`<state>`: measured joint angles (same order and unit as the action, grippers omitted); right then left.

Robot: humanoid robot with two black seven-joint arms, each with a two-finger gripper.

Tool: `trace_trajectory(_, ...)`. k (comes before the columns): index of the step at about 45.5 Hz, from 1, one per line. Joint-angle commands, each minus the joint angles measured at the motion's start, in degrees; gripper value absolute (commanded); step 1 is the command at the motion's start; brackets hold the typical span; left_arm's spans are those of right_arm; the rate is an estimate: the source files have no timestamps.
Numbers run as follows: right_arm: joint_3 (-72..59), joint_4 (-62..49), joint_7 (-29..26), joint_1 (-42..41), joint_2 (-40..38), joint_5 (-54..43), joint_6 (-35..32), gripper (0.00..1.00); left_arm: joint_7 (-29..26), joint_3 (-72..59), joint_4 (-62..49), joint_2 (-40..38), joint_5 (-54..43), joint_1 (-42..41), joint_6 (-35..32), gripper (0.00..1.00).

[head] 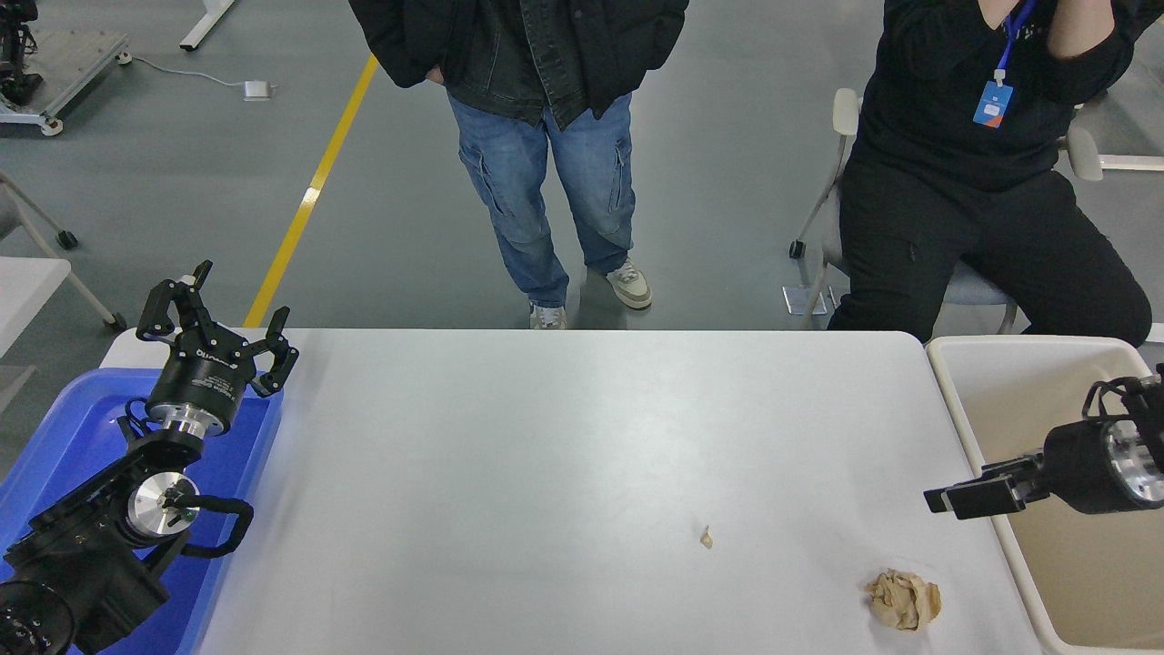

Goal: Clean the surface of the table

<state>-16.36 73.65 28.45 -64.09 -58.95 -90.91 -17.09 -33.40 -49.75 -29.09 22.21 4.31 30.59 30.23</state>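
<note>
The white table surface fills the middle of the head view. A crumpled tan paper ball lies on it near the front right. A small tan scrap lies left of the ball. My right gripper comes in from the right edge, pointing left, above the table's right edge and the beige bin's near rim, up and right of the ball; its fingers look close together and hold nothing. My left gripper is parked open over the blue tray at the lower left.
A blue plastic tray sits at the table's left end. A beige rectangular bin stands at the right end. One person stands at the far side; another sits on a chair at the far right.
</note>
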Motion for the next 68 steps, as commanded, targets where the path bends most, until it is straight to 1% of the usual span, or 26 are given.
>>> trace_trajectory(1,0.1,1.85,0.03,3.96,-0.29,-2.25,1.53,0.98,0.0,0.0,-0.01,-0.06,0.0,0.0,0.0,1.0)
trace_trajectory(10,0.8,1.85,0.03,6.87,1.11,-2.96,3.02,0.98,0.0,0.0,0.08,0.02,0.0,0.0,0.0,1.0)
trace_trajectory(17,1.5,1.06,0.03,7.92,3.84,-2.96,6.1,0.98,0.0,0.0,-0.01,0.02,0.0,0.0,0.0,1.0)
trace_trajectory(23,2.03,-0.43,-0.06,9.5,6.39,-3.05,7.15,0.98,0.0,-0.09,-0.01,-0.06,0.0,0.0,0.0,1.0)
trace_trajectory(30,4.14,-4.47,-0.14,13.63,10.34,-2.96,8.82,0.98,0.0,0.0,-0.01,0.02,0.0,0.0,0.0,1.0)
trace_trajectory(35,4.32,-7.9,-0.06,15.13,12.45,-2.96,10.14,0.98,0.0,0.0,0.0,-0.06,0.0,0.0,0.0,1.0)
trace_trajectory(54,4.32,-12.47,-0.06,15.66,12.81,-2.87,10.67,0.98,0.0,0.0,-0.01,0.02,0.0,0.0,0.0,1.0)
trace_trajectory(68,4.23,-13.88,0.03,17.86,13.86,-2.87,11.64,0.98,0.0,0.0,-0.01,-0.06,0.0,0.0,0.0,1.0)
